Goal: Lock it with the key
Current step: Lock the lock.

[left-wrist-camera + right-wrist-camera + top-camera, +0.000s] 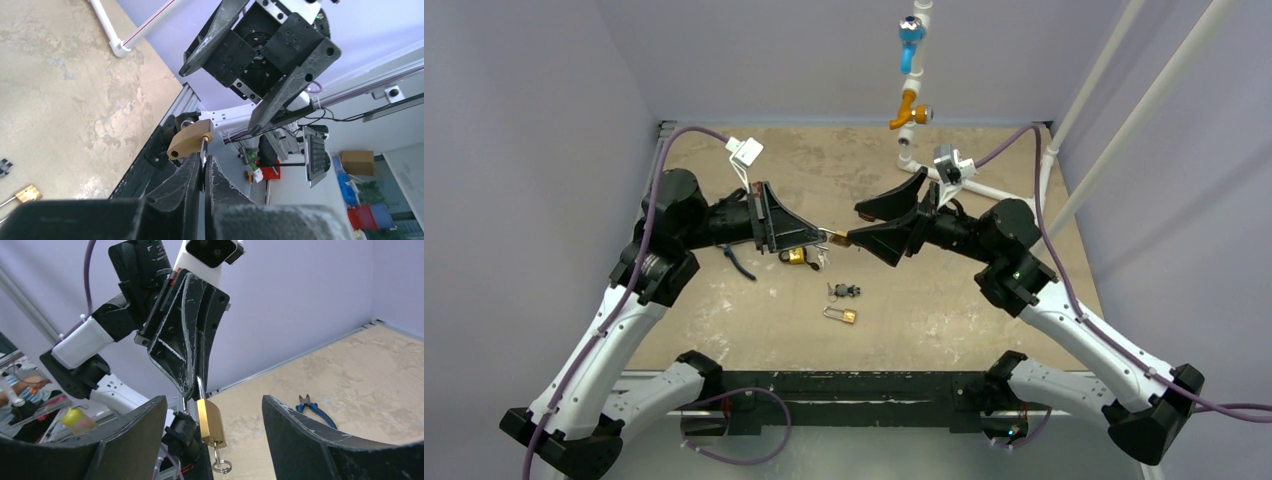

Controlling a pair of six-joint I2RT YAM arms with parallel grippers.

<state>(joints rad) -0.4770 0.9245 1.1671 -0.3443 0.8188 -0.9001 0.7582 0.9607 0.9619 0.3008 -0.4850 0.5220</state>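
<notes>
Padlock (210, 422) hangs pinched in left gripper (204, 162); right gripper (856, 225) spread wide.

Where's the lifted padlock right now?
Top view, centre: the padlock is held by its shackle in the shut left gripper, facing the open right gripper.

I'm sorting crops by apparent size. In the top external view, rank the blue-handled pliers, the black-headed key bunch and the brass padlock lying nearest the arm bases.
1. Blue-handled pliers, largest.
2. Black-headed key bunch and loose brass padlock look about alike; I would not rank them.
</notes>
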